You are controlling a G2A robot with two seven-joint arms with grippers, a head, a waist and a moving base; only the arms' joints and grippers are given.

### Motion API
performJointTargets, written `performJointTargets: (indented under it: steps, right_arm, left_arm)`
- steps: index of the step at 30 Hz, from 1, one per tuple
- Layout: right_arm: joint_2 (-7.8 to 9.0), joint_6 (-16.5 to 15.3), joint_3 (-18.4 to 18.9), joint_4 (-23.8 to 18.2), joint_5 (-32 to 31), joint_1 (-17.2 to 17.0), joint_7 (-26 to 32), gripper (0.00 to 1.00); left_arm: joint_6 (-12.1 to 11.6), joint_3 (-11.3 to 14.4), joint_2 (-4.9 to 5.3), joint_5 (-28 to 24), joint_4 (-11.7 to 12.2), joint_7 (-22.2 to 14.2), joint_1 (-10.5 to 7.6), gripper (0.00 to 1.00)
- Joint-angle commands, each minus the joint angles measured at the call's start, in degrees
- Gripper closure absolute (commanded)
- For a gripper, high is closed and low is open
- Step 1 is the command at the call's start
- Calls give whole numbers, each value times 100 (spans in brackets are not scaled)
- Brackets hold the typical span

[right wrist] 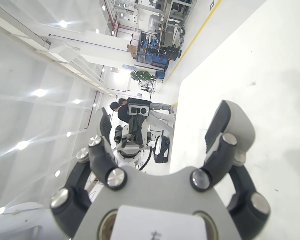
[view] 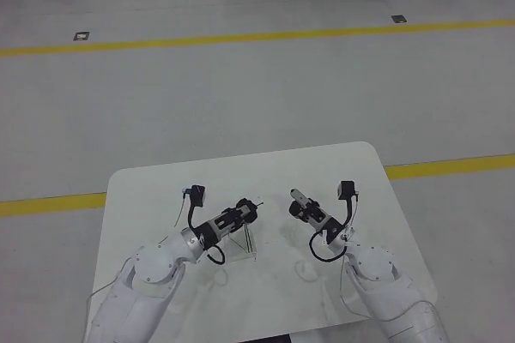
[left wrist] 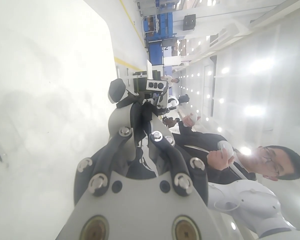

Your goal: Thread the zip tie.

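The zip tie (view: pixel 255 240) seems pinched by the left claw (view: pixel 251 207), the right claw (view: pixel 294 201) is held spread, and the tail must next be caught.

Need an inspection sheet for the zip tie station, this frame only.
Surface: white table, rounded corners, small dark specks.
Job's things: thin dark strip at the left hand's fingertips, likely the zip tie; too faint to confirm.
Clutter: clear flat holder with thin dark strips, by the left hand.
Hands: left hand fingers close together, grip on the strip unclear; right hand open, nothing in it.
Cables: black cable loops at each wrist, apart from the fingers.
Surroundings: grey floor, yellow lines, blue shelving behind.
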Motion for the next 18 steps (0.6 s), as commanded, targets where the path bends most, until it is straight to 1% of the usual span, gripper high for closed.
performJointTargets:
  steps: [1, 2, 3, 4, 5, 6, 7, 8, 9, 11, 15, 18]
  right_arm:
    - [0, 0, 0, 0, 0, 0, 0, 0]
    - [0, 0, 0, 0, 0, 0, 0, 0]
    - [0, 0, 0, 0, 0, 0, 0, 0]
    - [0, 0, 0, 0, 0, 0, 0, 0]
    - [0, 0, 0, 0, 0, 0, 0, 0]
    - [0, 0, 0, 0, 0, 0, 0, 0]
    - [0, 0, 0, 0, 0, 0, 0, 0]
    - [0, 0, 0, 0, 0, 0, 0, 0]
    - [0, 0, 0, 0, 0, 0, 0, 0]
    - [0, 0, 0, 0, 0, 0, 0, 0]
    - [0, 0, 0, 0, 0, 0, 0, 0]
    - [0, 0, 0, 0, 0, 0, 0, 0]
  left_arm:
    - [-165, -39, 38, 791, -88, 362, 111, 100]
    - [-244, -90, 63, 1062, -146, 471, 167, 100]
    - [-331, -161, 106, 1616, -234, 657, 266, 100]
    - [-404, -186, 127, 1848, -312, 770, 373, 100]
    - [-471, -217, 145, 1948, -370, 832, 469, 100]
    - [-504, -303, 174, 2173, -410, 935, 561, 100]
    - [-504, -342, 199, 2445, -443, 978, 619, 100]
    - [-499, -361, 213, 2581, -490, 1028, 683, 100]
    - [-470, -395, 230, 2683, -537, 1076, 755, 100]
    - [-457, -450, 257, 2826, -616, 1097, 839, 100]
    - [-445, -617, 310, 2870, -768, 1077, 1008, 100]
    - [-453, -790, 356, 2872, -874, 1034, 1139, 100]
